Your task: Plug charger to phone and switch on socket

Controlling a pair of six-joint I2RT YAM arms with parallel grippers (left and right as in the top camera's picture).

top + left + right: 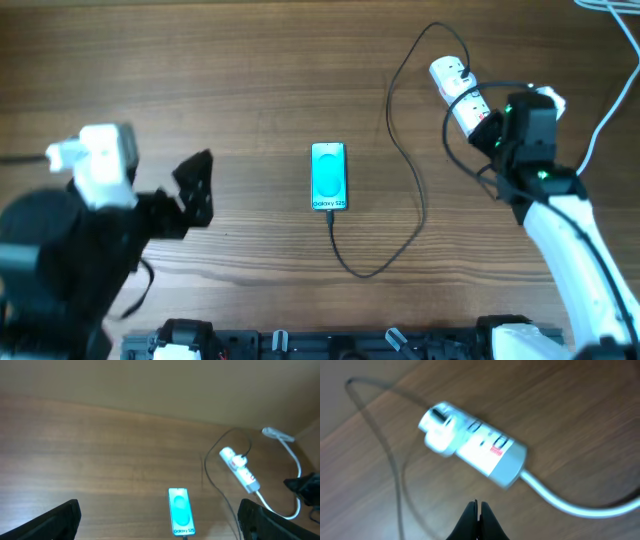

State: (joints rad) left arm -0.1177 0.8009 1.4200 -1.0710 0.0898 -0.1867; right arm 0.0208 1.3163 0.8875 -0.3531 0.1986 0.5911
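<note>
The phone lies at the table's middle, cyan screen up, reading "Galaxy S25"; it also shows in the left wrist view. The black charger cable runs from the phone's near end in a loop up to its white plug block, seated in the socket. The socket is a white strip at the back right, also in the right wrist view and the left wrist view. My right gripper is shut and empty, hovering just beside the socket. My left gripper is open wide, left of the phone.
The socket's thick white cord runs off to the right and up. The cord's folded bundle lies at the back right. The robot bases line the table's front edge.
</note>
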